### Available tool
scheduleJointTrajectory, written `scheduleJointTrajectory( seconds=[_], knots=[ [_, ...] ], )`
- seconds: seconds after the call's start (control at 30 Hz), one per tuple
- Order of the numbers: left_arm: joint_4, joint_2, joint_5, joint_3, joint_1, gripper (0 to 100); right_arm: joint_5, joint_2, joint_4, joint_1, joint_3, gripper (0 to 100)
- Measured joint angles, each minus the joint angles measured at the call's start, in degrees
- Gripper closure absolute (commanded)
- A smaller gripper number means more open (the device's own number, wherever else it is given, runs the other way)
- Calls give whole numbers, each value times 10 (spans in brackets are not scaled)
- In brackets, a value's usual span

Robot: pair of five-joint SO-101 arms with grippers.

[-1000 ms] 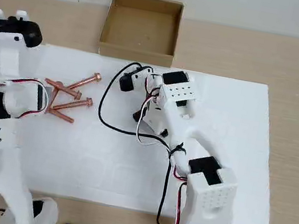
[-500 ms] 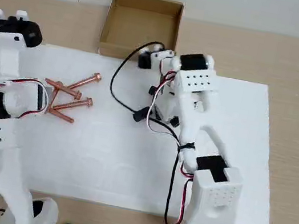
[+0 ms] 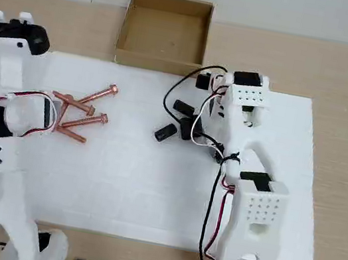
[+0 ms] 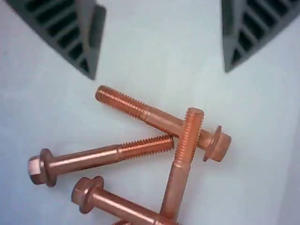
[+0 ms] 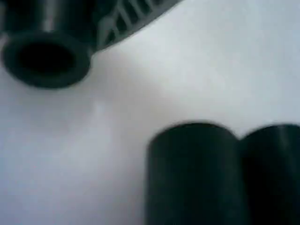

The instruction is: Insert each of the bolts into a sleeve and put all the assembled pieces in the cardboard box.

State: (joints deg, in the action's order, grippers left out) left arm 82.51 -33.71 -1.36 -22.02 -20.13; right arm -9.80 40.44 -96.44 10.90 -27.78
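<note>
Bolts (image 4: 159, 119) heaped beneath the released left tool (image 4: 159, 72); right tool (image 3: 193, 123) among sleeves (image 3: 165, 132), grip indiscernible

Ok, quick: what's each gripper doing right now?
Left gripper: open, empty, over the copper bolts.
Right gripper: cannot be told; a black sleeve sits close beside it.

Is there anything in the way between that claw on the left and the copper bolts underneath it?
Nothing visible stands in the way. In the left wrist view, the left claw is open. Only bare white mat lies between it and the bolts. The bolts lie in a loose pile, one of them crossed over another.
</note>
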Motion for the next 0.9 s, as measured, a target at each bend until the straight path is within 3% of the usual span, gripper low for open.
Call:
scheduleJointTrajectory(
  seconds=[0.27, 0.73, 0.9],
  knots=[
    [0, 0, 0, 0, 0, 830, 0, 12, -3, 3, -10, 842],
    [0, 0, 0, 0, 0, 830, 2, 4, -4, 6, -9, 846],
    [0, 0, 0, 0, 0, 830, 2, 9, 1, 4, -9, 998]
  ],
)
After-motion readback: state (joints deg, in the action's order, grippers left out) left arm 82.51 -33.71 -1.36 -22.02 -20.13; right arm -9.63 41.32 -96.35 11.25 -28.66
